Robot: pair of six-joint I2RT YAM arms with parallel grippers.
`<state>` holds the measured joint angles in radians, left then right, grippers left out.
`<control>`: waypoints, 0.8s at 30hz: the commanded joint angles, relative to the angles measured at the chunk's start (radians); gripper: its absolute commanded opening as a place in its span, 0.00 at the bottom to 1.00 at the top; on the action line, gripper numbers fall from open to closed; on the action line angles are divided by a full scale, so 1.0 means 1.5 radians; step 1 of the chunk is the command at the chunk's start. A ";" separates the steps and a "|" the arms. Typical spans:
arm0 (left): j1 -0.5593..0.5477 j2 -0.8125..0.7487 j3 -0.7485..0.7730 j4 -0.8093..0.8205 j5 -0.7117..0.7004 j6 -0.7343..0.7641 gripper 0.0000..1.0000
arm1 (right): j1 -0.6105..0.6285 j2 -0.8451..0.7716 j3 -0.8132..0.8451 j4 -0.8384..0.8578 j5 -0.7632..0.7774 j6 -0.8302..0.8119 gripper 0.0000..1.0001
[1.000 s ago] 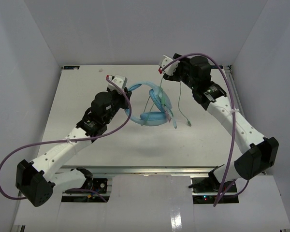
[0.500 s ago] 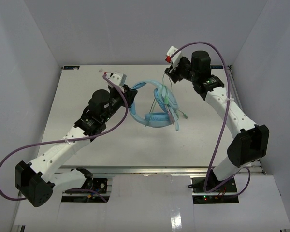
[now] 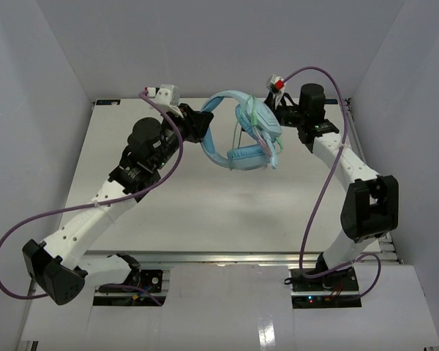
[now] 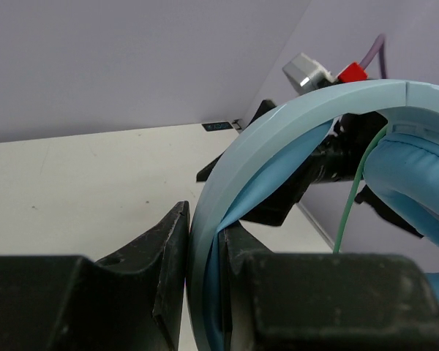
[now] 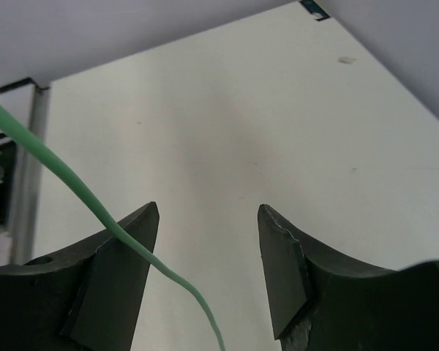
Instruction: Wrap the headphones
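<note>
Headphones (image 3: pixel 241 142) hung aloft, headband (image 4: pixel 278 139) clamped betw. left gripper (image 4: pixel 203 256) jaws. Right gripper (image 5: pixel 208 270) was spread wide, holding nothing; cord (image 5: pixel 95 212) ran just beside one finger. Est.: few cord turns round earcups (image 3: pixel 245 157) done, loose tail yet to wind.

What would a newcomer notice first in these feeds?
The light blue headphones, held up over the far side of the table. The left end effector is clamped on their headband. The right end effector stands open, with the pale-green cord lying against one finger, ungripped.
</note>
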<state>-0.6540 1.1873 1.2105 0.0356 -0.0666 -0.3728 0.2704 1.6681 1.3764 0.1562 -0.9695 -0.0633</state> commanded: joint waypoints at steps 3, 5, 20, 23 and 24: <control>-0.001 0.006 0.071 0.019 -0.002 -0.078 0.00 | 0.011 0.029 -0.056 0.319 -0.173 0.284 0.64; -0.001 0.010 0.079 0.016 -0.002 -0.087 0.00 | 0.019 0.036 -0.057 0.331 -0.178 0.293 0.64; -0.001 0.051 0.139 0.034 -0.136 -0.114 0.00 | 0.099 0.024 -0.221 0.508 -0.229 0.367 0.63; -0.001 0.062 0.152 0.038 -0.166 -0.109 0.00 | 0.109 0.011 -0.256 0.580 -0.240 0.411 0.63; -0.001 0.066 0.157 0.040 -0.177 -0.107 0.00 | 0.113 0.006 -0.266 0.592 -0.243 0.420 0.63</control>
<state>-0.6540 1.2948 1.3707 0.0001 -0.2364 -0.4884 0.4220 1.7345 1.0182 0.8408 -1.2903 0.4674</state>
